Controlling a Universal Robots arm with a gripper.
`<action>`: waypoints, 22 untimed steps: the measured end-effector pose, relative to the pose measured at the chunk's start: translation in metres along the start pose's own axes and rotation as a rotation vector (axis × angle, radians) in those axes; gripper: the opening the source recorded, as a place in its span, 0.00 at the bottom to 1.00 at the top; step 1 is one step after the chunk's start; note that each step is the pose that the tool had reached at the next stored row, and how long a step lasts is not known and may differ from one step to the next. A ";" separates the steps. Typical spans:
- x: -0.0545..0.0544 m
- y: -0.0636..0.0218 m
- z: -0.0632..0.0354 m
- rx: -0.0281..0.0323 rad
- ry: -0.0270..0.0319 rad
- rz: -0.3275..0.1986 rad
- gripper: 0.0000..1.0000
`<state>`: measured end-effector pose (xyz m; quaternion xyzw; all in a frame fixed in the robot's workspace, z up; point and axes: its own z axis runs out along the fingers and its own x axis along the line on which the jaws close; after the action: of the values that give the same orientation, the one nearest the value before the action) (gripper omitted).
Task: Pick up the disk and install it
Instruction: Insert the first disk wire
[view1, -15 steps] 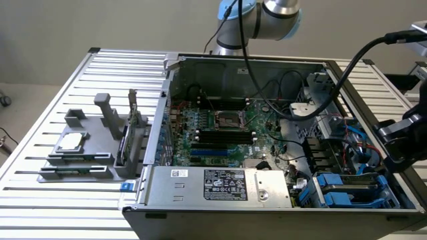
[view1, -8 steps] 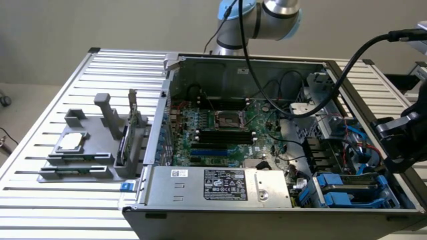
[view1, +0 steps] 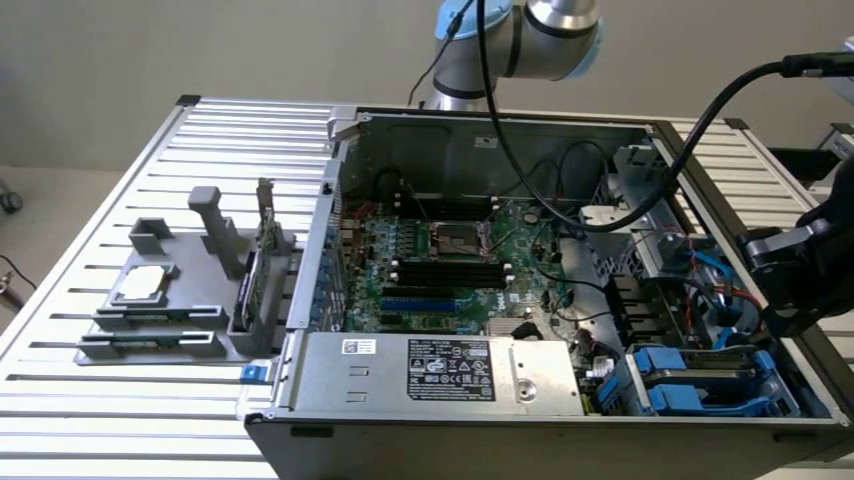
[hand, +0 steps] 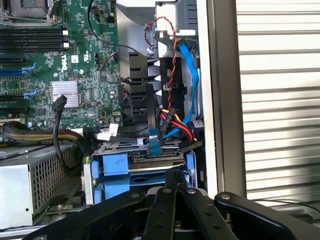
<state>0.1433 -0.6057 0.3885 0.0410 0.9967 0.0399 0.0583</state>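
Exterior view: An open computer case (view1: 561, 270) is seen lying on a slatted metal surface (view1: 94, 170), occupying the centre and right of the frame. The motherboard (view1: 441, 260) is exposed at the frame's centre, and the silver power supply (view1: 441, 372) is set along the case's lower edge. The disk (view1: 701, 380), framed by blue carrier rails, is seated in the drive bay at the lower right of the frame, close against the case's right wall. The gripper (view1: 787, 275) is located at the right edge of the frame, above and just beside that wall, with a thick black cable (view1: 694, 130) arching over the case interior. A grey fixture (view1: 187, 290) holding small parts is placed on the surface at the left, apart from the case. Open slatted surface is left along the upper left and lower left edges.

Wrist view: The jaws (hand: 175, 192) are fully closed, fingertips together, and nothing is gripped. The disk (hand: 140, 172) lies immediately ahead of the fingertips, low in the frame's centre; contact cannot be determined. Blue, red and yellow cables (hand: 175, 110) crowd the space behind the bay, bounded by the case wall (hand: 220, 100).
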 end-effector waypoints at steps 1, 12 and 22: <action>0.000 0.0000 0.0002 -0.0041 0.0003 0.006 0.11; 0.001 -0.0005 0.0075 -0.0011 -0.0112 0.151 0.11; 0.002 -0.0008 0.0103 -0.0221 -0.0153 0.254 0.11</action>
<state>0.1422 -0.6055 0.3780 0.1667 0.9824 0.0576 0.0608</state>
